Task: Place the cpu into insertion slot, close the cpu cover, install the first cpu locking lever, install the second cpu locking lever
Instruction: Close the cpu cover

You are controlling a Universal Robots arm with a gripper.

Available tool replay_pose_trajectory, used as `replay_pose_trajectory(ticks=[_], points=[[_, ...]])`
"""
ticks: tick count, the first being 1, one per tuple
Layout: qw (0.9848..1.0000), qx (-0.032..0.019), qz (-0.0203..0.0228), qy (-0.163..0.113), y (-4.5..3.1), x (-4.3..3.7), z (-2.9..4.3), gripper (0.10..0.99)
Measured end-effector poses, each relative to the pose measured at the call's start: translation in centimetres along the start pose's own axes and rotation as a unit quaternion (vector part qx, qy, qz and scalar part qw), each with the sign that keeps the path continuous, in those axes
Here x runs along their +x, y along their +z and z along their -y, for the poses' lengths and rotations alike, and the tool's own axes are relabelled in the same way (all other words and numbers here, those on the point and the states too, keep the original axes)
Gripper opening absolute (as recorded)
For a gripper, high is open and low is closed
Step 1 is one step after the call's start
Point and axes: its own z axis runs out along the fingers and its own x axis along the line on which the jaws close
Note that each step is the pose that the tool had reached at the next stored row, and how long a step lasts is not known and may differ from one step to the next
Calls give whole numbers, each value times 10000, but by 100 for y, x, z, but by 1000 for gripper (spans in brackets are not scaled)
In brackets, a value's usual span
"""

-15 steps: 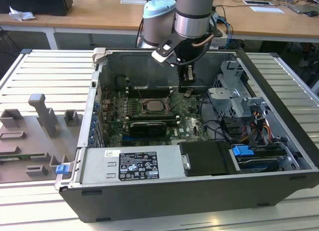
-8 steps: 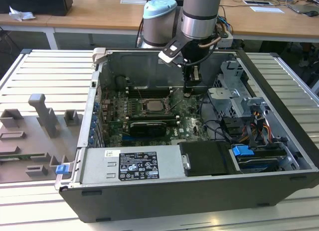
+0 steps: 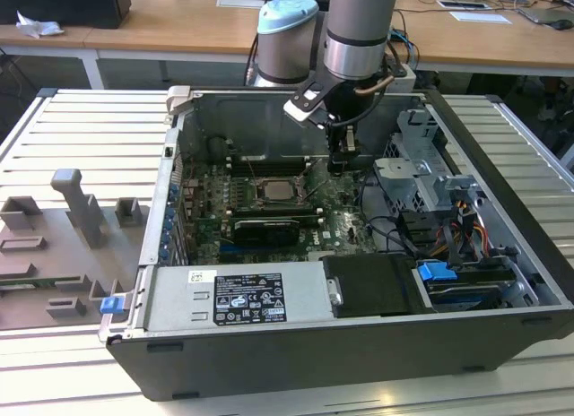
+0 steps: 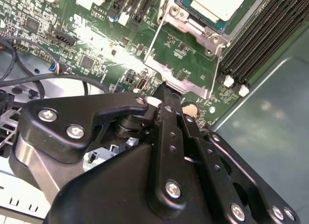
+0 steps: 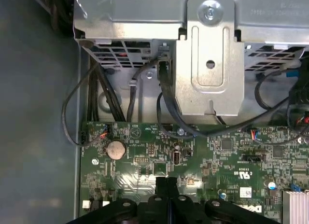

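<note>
Jaws shut and empty, gripper [image 4: 166, 92] sits at edge of open cpu cover [image 4: 188, 82], mid-frame; cpu [image 4: 217, 4] lies seated upper right; slow, even swing advised.

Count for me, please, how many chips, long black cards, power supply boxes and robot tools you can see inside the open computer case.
Chip: 1
Black card: 1
Power supply box: 1
Tool: 1
Total: 4
</note>
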Motion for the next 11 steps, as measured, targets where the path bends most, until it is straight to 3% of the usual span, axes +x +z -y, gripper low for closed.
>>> replay_pose_trajectory(ticks=[9, 11], points=[[10000, 1, -1, -1, 0, 2, 44, 106], [10000, 1, 0, 0, -3, 2, 114, 106]])
